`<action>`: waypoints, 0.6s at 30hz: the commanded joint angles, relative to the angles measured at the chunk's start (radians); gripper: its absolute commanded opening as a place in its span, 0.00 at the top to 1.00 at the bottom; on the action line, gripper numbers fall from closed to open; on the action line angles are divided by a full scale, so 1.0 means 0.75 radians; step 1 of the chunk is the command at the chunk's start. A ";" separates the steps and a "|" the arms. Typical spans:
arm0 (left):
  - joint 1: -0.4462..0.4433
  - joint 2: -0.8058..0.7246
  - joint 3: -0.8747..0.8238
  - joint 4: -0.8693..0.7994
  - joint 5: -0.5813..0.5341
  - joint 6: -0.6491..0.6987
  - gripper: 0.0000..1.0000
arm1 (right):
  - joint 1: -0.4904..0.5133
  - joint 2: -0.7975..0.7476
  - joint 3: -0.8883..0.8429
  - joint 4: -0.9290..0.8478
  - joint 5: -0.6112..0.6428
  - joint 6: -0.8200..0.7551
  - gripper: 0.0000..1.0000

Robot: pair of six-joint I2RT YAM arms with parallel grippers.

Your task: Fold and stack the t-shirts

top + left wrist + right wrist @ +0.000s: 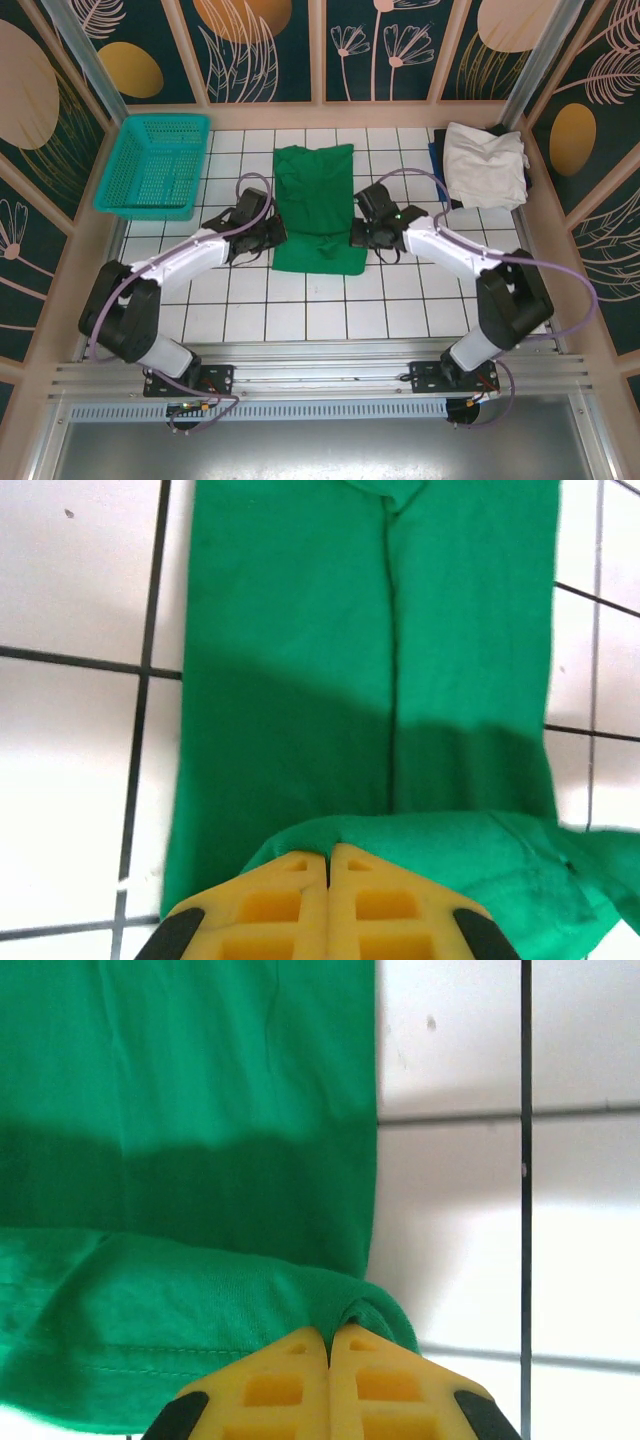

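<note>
Left wrist: jaws (right's likewise) clamped on green t-shirt (460,660).

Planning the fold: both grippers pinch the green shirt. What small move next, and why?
Probably lift together and carry the near end over the far half: left gripper and right gripper are shut on bunched edges of the green t-shirt, the rest lying flat.

A teal plastic basket (155,165) is set at the far left corner of the white tiled table (330,310). Dark walls (270,45) painted with pale flowers and gold ovals are seen around the table.
</note>
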State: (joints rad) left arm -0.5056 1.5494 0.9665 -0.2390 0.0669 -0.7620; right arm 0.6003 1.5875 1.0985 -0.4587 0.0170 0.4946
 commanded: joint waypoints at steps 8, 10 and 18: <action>0.161 0.270 0.184 0.029 0.169 0.126 1.00 | -0.121 0.407 0.364 0.055 -0.197 -0.201 1.00; 0.185 0.309 0.202 0.040 0.190 0.129 1.00 | -0.136 0.457 0.416 0.045 -0.208 -0.205 1.00; 0.255 0.488 0.430 -0.049 0.245 0.203 0.75 | -0.191 0.533 0.620 -0.082 -0.160 -0.262 0.57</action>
State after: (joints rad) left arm -0.3340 1.8942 1.2152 -0.2485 0.2195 -0.6472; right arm 0.4744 1.9900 1.4811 -0.4644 -0.1295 0.3389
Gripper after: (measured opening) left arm 0.233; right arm 0.399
